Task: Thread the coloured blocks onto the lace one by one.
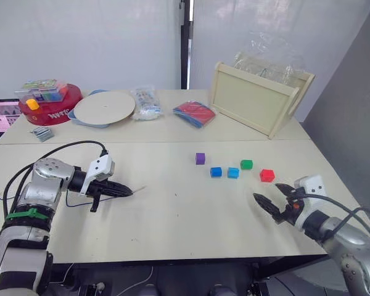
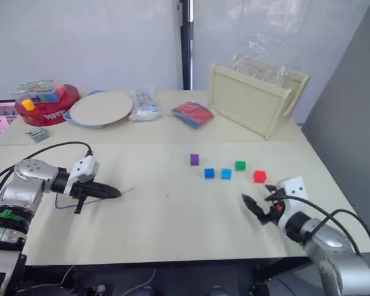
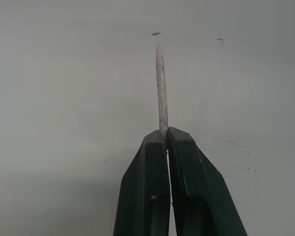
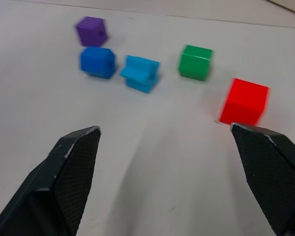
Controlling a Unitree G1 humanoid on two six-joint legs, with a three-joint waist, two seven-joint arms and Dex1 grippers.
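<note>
— Five coloured blocks sit on the bench (image 1: 172,209): purple block (image 1: 200,158), two blue blocks (image 1: 216,172), green block (image 1: 246,164), red block (image 1: 267,176).

— And the hands?

— Right hand (image 4: 167,182) hangs just in front of the red block, fingers spread wide. Left hand (image 3: 166,140), far from the red block, pinches the lace's pale tip (image 3: 162,88).

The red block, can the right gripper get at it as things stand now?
Probably yes: the right gripper is open beside the red block, with bare table between them and the green block standing apart.
</note>
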